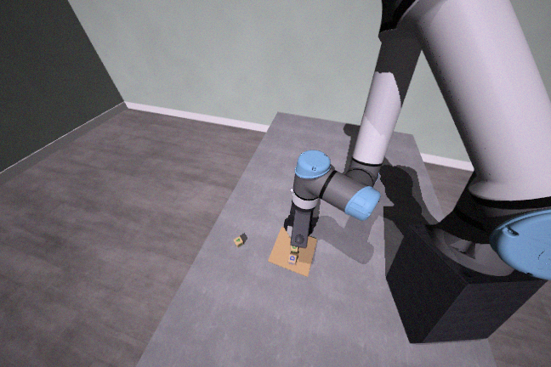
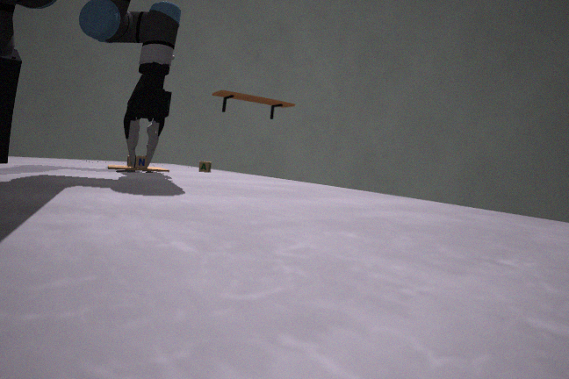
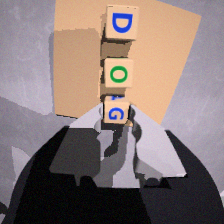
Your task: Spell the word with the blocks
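The tan mat (image 1: 279, 256) (image 2: 113, 167) (image 3: 165, 55) bears a row of three letter blocks. The D block (image 1: 292, 258) (image 3: 122, 23) is at the row's left end as seen from the base. The O block (image 1: 294, 248) (image 3: 118, 74) is in the middle, with a gap on the D side and a narrower one on the G side. My gripper (image 2: 140, 164) (image 3: 115, 105) is shut on the G block (image 3: 116, 111) at the row's right end, at mat height; contact with the mat is unclear. The three letters face the same way. The fourth block (image 1: 238, 240) (image 2: 205, 167) sits off the mat.
The grey table (image 1: 241, 302) (image 2: 294, 268) has a long edge beyond the fourth block. The dark robot pedestal (image 1: 432, 285) stands on the base side. A wall shelf (image 2: 253, 97) shows in the background. The arm hides part of the mat in the top view.
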Controlling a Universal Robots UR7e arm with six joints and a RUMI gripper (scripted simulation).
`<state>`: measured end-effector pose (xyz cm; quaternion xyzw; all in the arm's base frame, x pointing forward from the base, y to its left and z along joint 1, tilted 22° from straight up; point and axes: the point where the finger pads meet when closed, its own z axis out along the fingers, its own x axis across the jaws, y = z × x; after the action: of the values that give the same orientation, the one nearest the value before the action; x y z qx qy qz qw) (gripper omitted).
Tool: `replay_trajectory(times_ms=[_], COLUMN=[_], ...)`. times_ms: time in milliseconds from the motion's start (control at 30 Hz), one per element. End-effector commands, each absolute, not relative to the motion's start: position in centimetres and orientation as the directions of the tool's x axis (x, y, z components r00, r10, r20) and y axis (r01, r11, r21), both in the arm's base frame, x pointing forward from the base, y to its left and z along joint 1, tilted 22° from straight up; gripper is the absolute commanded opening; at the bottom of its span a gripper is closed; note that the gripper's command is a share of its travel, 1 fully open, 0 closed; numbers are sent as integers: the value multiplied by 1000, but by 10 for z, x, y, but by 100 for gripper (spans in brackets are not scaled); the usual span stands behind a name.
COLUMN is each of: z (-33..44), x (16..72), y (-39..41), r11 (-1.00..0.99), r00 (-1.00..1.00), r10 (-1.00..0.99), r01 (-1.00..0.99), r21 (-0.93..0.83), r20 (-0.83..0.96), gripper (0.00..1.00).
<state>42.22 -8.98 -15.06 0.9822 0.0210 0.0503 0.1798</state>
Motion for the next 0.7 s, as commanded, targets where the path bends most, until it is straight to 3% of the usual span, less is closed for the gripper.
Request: replay_trajectory(times_ms=[0, 167, 667], z=[-150, -150, -150], x=[422, 422, 422], y=[-90, -90, -90], r11=[-934, -934, -934], r00=[994, 994, 994], r10=[60, 60, 60], r01=[23, 23, 23], r21=[356, 356, 356], r20=[92, 92, 92], gripper=[5, 5, 25])
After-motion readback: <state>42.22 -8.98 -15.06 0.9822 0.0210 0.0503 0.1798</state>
